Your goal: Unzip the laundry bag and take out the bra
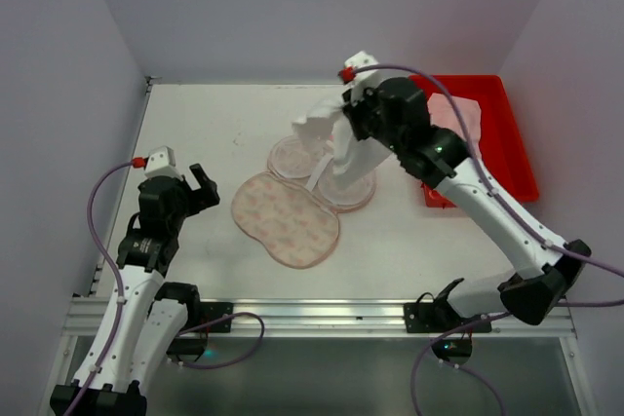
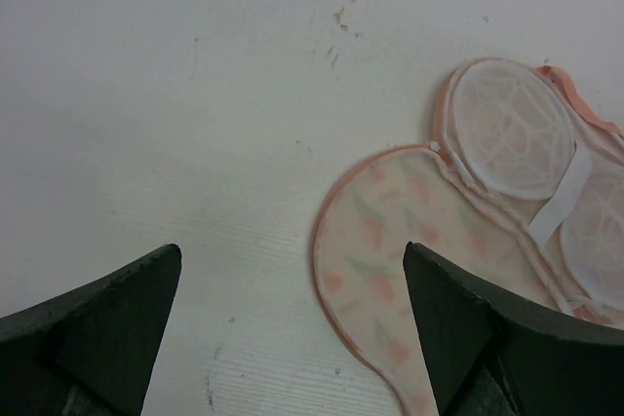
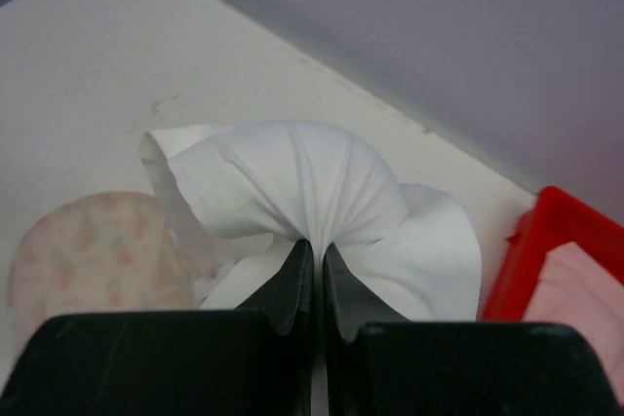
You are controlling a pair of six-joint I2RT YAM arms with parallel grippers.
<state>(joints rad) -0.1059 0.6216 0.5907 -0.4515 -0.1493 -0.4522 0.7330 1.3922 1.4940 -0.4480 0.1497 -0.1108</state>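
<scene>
The laundry bag (image 1: 285,216) lies unzipped in the middle of the table. Its floral flap is folded toward me, and the mesh-lined lobes (image 1: 292,155) face up behind it. My right gripper (image 1: 343,124) is shut on the white bra (image 1: 317,130), holding it bunched above the bag's far lobes. The right wrist view shows the bra (image 3: 292,177) pinched between the right gripper (image 3: 313,248) fingertips, with the laundry bag (image 3: 88,241) below left. My left gripper (image 1: 200,187) stands open left of the bag with nothing in it. In its wrist view the left gripper (image 2: 292,252) hovers over the laundry bag's (image 2: 390,231) edge.
A red tray (image 1: 517,143) sits at the back right with a pale pink cloth (image 1: 458,116) in it. It shows again in the right wrist view, red tray (image 3: 531,241). White walls close in the table at the back and both sides.
</scene>
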